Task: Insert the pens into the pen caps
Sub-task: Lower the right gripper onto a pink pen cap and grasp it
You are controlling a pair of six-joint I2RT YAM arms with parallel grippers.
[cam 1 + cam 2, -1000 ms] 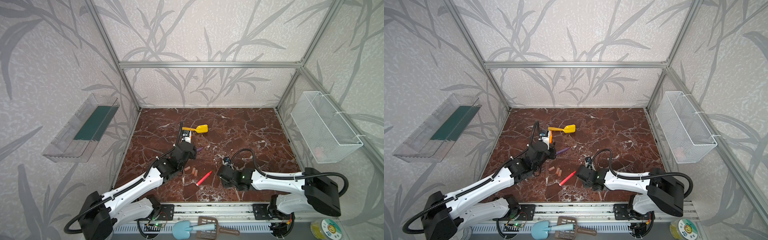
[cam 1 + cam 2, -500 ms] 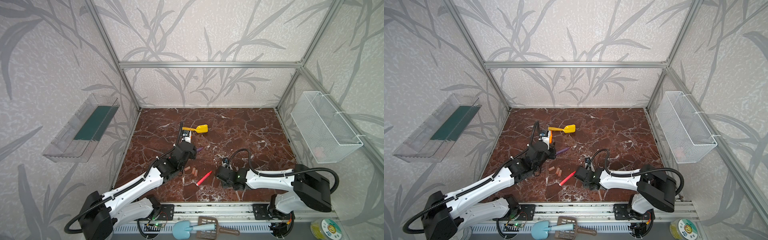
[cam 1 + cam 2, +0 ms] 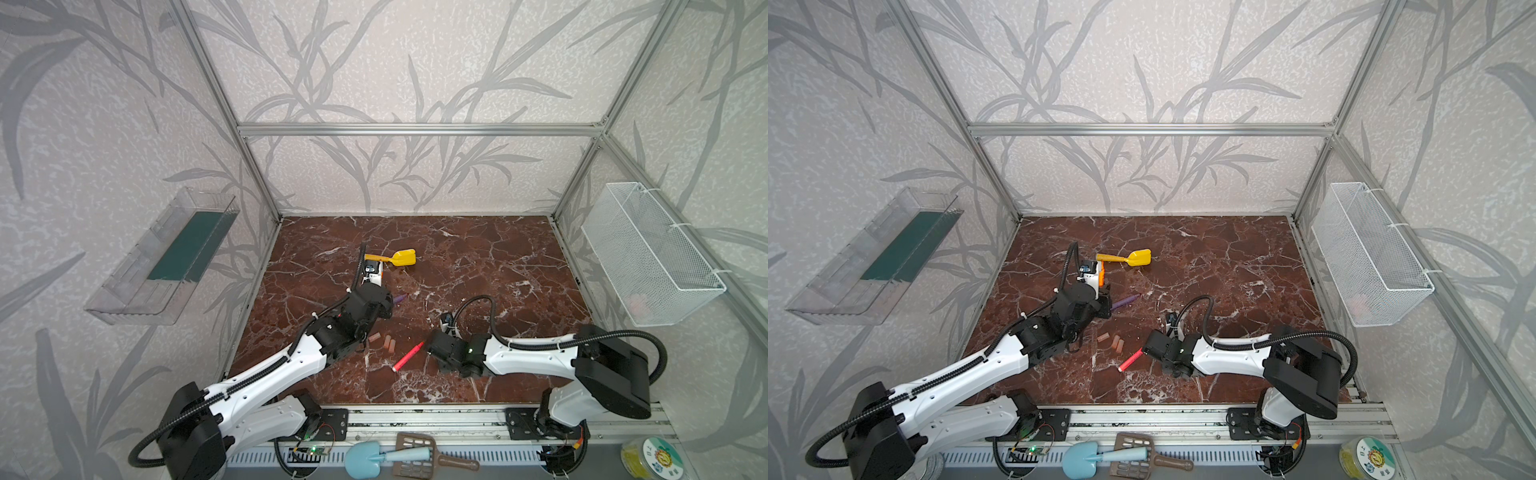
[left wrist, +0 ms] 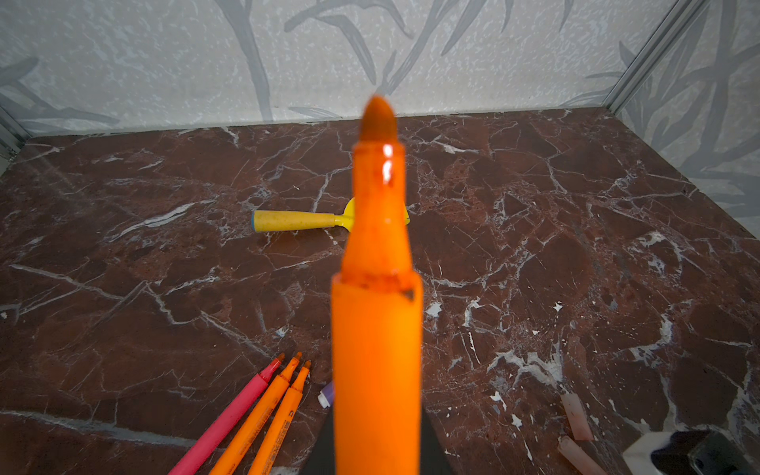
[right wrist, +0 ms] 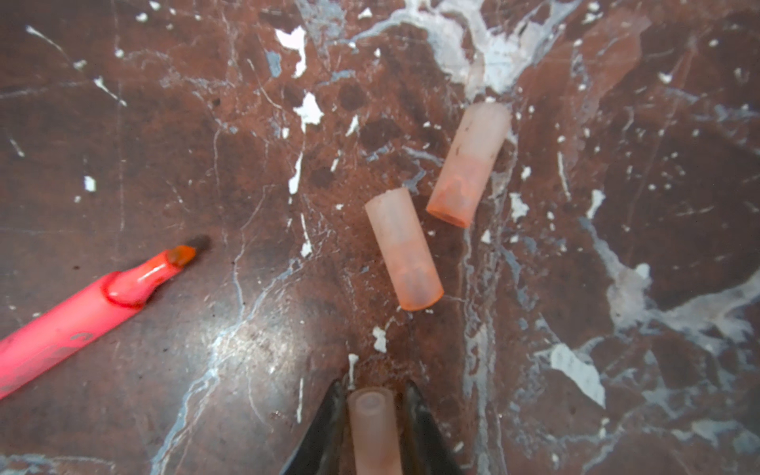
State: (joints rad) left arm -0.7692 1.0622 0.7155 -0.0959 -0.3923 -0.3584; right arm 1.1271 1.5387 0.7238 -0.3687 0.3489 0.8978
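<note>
As viewed from its own wrist, left gripper (image 4: 376, 458): clamped tight on the barrel of the orange pen (image 4: 376, 329), dark fingers (image 4: 320, 460) barely showing at either side.
Orange pen: uncapped, held off the table (image 4: 575, 205), felt tip aimed toward the back wall.
Right gripper (image 5: 374, 395): low over the front of the table, jaws set snug against both sides of one pen cap (image 5: 374, 432); cannot tell whether lifted or resting.
Loose caps (image 5: 403, 251): two lying flat just ahead of the right gripper, near each other yet apart; in both top views three in a short row between the arms.
Pink-red pen (image 5: 82, 312): uncapped, flat on the table, tip end just beside the right gripper, apart from the loose caps.
Second pink-red pen (image 4: 226, 419): flat below the left gripper, side by side with two orange pens (image 4: 263, 415), all three tips uncapped and pointing the same way.
Purple pen (image 3: 400, 298): flat on the table, just beside the left arm, partly hidden under it.
Yellow toy shovel (image 3: 399, 258): lying beyond the left gripper, toward the back wall.
</note>
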